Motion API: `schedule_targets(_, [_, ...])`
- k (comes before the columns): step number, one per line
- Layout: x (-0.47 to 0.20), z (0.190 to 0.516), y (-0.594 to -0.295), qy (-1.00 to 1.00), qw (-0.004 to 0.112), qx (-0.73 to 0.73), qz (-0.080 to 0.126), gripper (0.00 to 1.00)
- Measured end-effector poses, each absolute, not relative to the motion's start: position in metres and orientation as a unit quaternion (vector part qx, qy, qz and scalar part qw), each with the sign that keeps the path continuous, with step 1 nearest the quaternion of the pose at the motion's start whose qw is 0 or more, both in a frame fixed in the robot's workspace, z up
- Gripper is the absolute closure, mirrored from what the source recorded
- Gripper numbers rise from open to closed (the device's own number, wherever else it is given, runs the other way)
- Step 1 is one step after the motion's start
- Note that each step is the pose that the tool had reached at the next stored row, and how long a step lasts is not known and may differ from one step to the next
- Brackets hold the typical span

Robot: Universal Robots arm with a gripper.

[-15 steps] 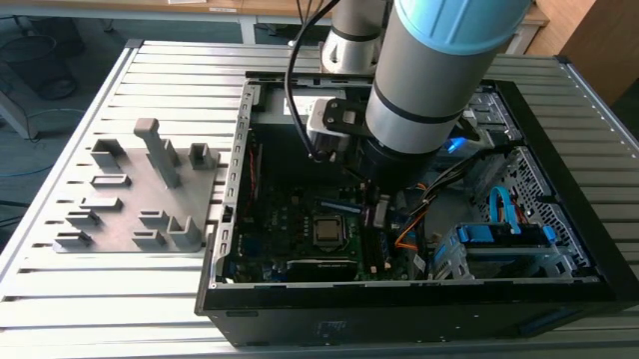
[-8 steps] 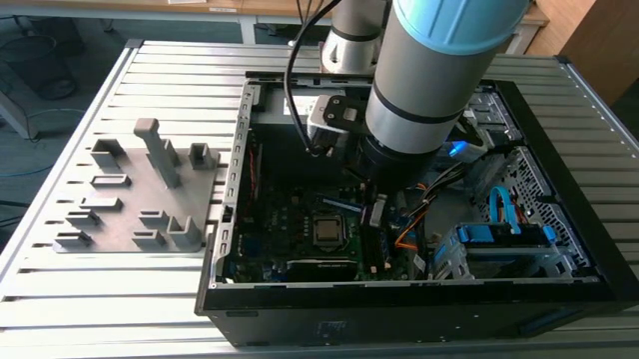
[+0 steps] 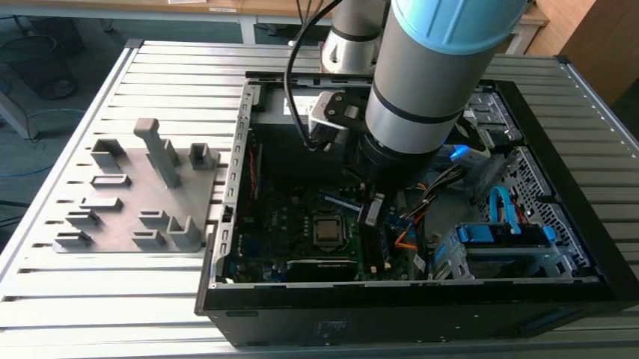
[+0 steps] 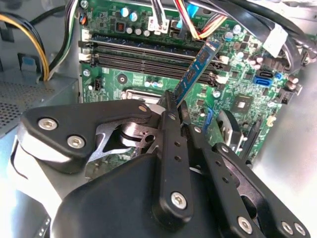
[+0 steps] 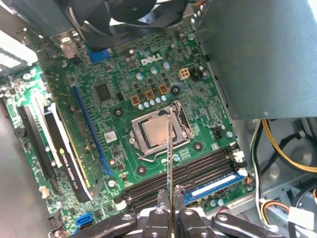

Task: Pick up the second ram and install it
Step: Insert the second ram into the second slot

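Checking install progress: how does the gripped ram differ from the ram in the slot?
The gripped ram is clamped in the gripper, unseated; the slotted ram is seated. The gripped ram crosses the slots at an angle; the slotted ram lies along them. Both are thin sticks with bluish labels.

The thick silver-grey cylindrical arm (image 3: 429, 82) carries a pale blue plastic cap (image 3: 454, 22) at its joint and a thin dark ring lower on the tube, with black cables (image 3: 290, 75) running alongside it. In the second wrist view the black metal fingers (image 4: 171, 148) are flat jointed link bars pinned with round silver screws (image 4: 179, 200), set over a black housing (image 4: 27, 148).
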State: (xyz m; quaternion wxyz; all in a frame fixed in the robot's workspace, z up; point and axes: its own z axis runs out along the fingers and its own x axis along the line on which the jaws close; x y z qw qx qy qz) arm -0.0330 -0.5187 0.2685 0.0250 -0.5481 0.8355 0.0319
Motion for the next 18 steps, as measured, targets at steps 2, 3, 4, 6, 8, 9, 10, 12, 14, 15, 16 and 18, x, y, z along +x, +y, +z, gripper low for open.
schedule_targets(2, [-0.0330,0.2684,-0.5187,0.841,0.025,-0.540,0.031,0.86])
schedule_targets(3, [-0.0330,0.2684,-0.5187,0.844,0.025,-0.535,0.031,0.86])
schedule_targets(4, [-0.0330,0.2684,-0.5188,0.846,0.025,-0.531,0.031,0.86])
schedule_targets(6, [-0.0330,0.2683,-0.5187,0.851,0.025,-0.524,0.030,0.86])
schedule_targets(8, [-0.0330,0.2682,-0.5187,0.856,0.026,-0.516,0.030,0.86])
schedule_targets(9, [-0.0330,0.2682,-0.5187,0.858,0.026,-0.512,0.030,0.86])
schedule_targets(10, [-0.0330,0.2681,-0.5187,0.860,0.026,-0.508,0.029,0.86])
schedule_targets(12, [-0.0330,0.2681,-0.5187,0.864,0.026,-0.502,0.029,0.86])
schedule_targets(14, [-0.0330,0.2681,-0.5187,0.867,0.026,-0.497,0.028,0.86])
schedule_targets(15, [-0.0330,0.2681,-0.5187,0.868,0.026,-0.494,0.028,0.86])
schedule_targets(16, [-0.0330,0.2680,-0.5187,0.870,0.026,-0.492,0.028,0.86])
schedule_targets(18, [-0.0330,0.2680,-0.5187,0.873,0.026,-0.486,0.028,0.86])
